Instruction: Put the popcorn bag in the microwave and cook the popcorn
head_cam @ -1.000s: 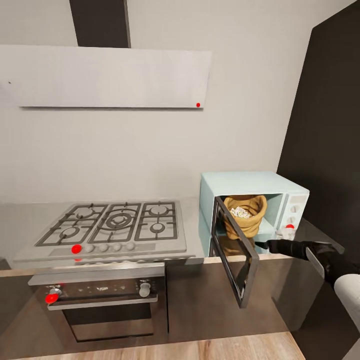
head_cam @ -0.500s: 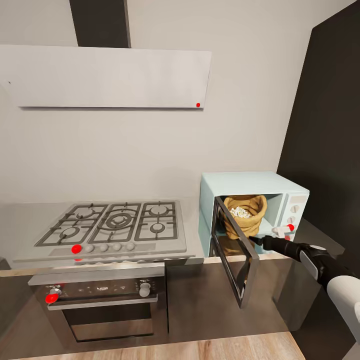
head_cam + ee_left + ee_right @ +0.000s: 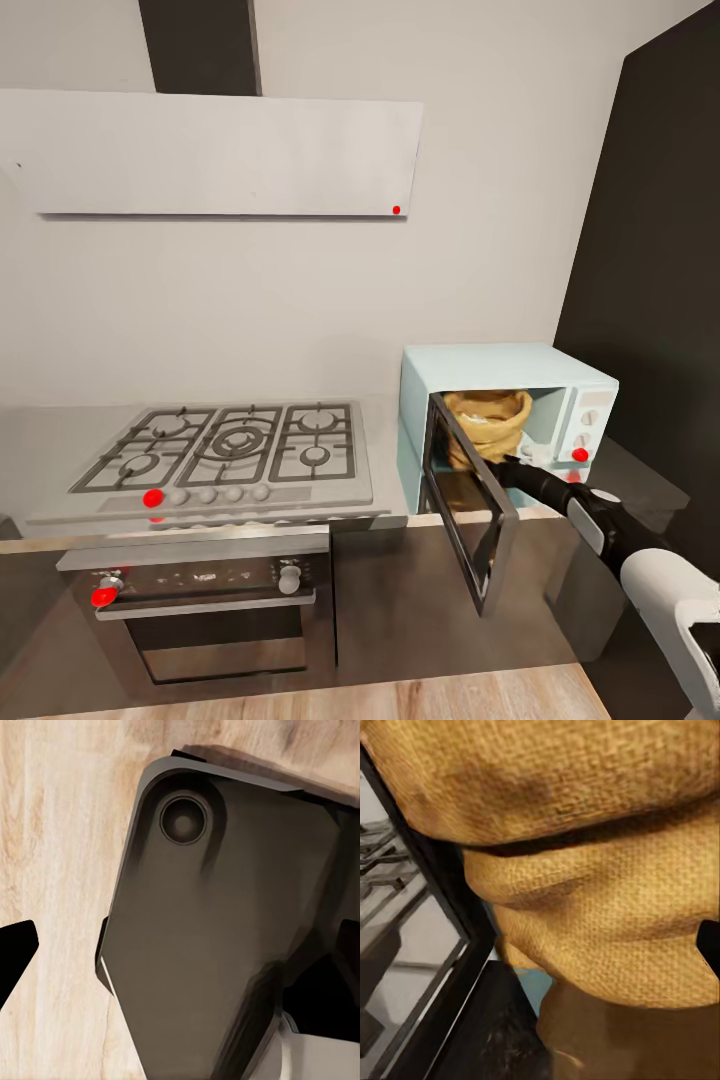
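**Bag in the microwave, right arm at it**

The bag (image 3: 487, 425) sits tilted inside the microwave (image 3: 505, 420), whose door (image 3: 468, 500) hangs open for access. The right gripper (image 3: 520, 466) reaches its base, likely to push it deeper; claw state cannot be told.

Popcorn bag (image 3: 487, 425) inside microwave (image 3: 505, 367), right of hob (image 3: 230, 447).

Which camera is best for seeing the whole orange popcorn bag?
The head view is best: it shows the popcorn bag sitting whole inside the microwave, behind its open door. The right wrist view is so close that you see just its woven folds. The left wrist view looks at wooden floor and robot parts instead.
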